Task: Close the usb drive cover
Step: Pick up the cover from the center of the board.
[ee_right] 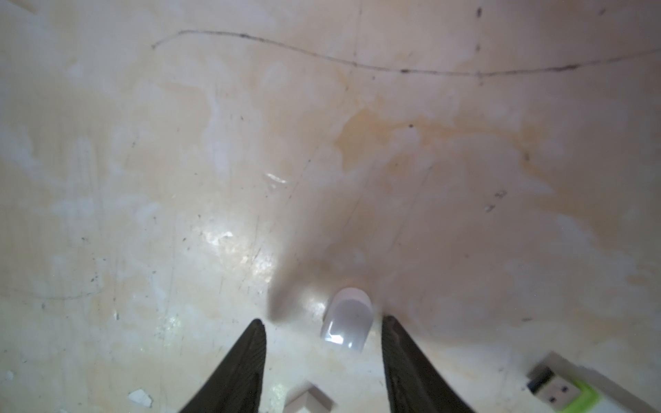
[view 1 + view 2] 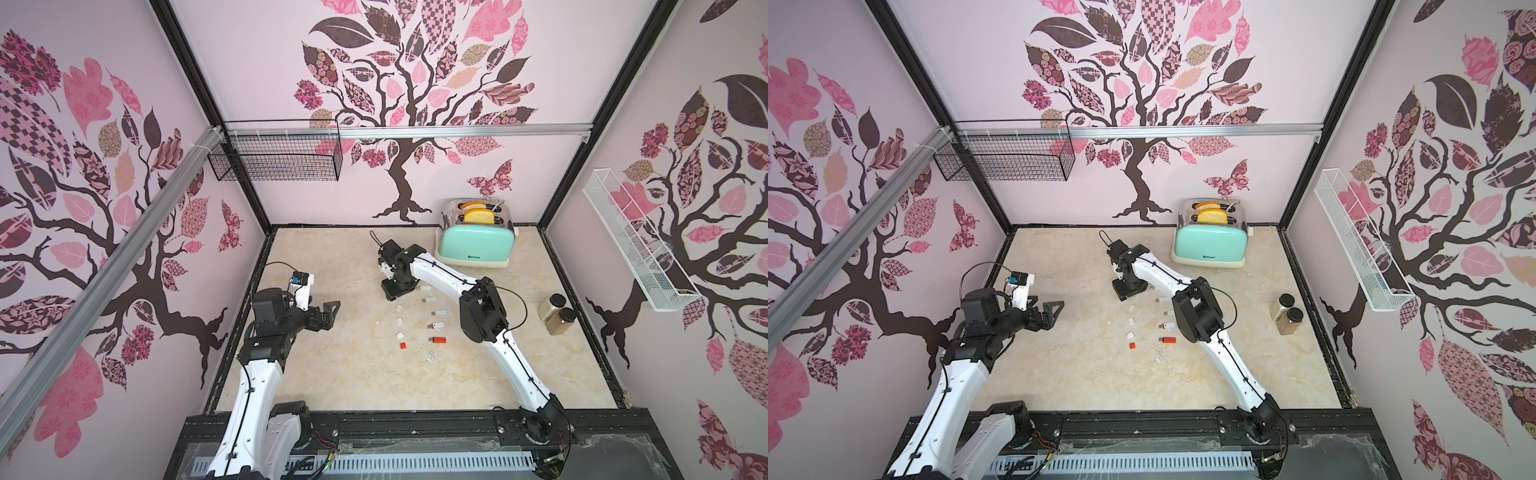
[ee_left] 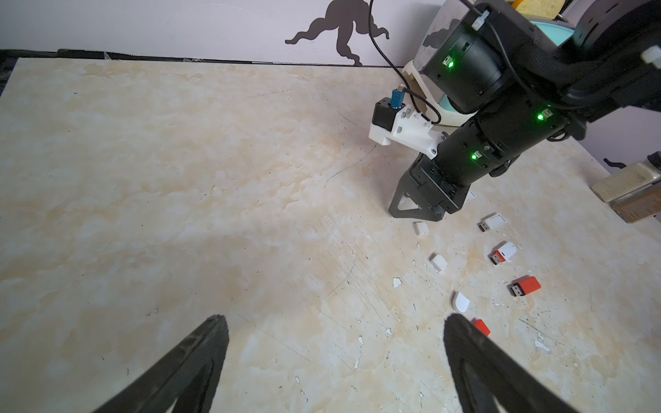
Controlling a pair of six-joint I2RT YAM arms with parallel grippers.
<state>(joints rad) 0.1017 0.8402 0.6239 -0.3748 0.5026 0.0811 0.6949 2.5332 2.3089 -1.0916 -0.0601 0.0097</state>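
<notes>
Marble-look tabletop (image 2: 332, 374), beige and scuffed, with white chips scattered about. Pale pink walls (image 2: 540, 174) with big tree decals box it in on three sides. Going left to right, there's a black wire basket (image 2: 276, 160) up on the back rail and a mint toaster (image 2: 476, 245) at the back with toast in both slots. Then two dark-lidded jars (image 2: 559, 324) near the right edge and a white wire shelf (image 2: 636, 245) on the right wall.

Left gripper (image 3: 336, 320) hangs over bare table left of the parts, jaws spread wide, nothing in them.

The parts sit mid-table between the arms, in front of the toaster, in two lines running front to back. Caps (image 2: 399, 321) are on the left and drives (image 2: 440, 312) on the right, each pair apart. Every drive I can make out in both top views lies flat, long axis across the table, metal plug pointing left at its cap.

Looks-wise, the front pair is a red cap (image 2: 402, 345) and red drive (image 2: 439, 340). The next drive back is white with an orange collar, and the rest look white. All plugs are bare.

Right gripper (image 1: 323, 320) is down at the far end of the lines, fingers apart on either side of a white cap (image 1: 347, 323) with a rounded end. The cap sits closer to one finger, and I can't tell if it touches. A white drive (image 1: 558, 389) lies near it, with a green collar and a bare plug.
</notes>
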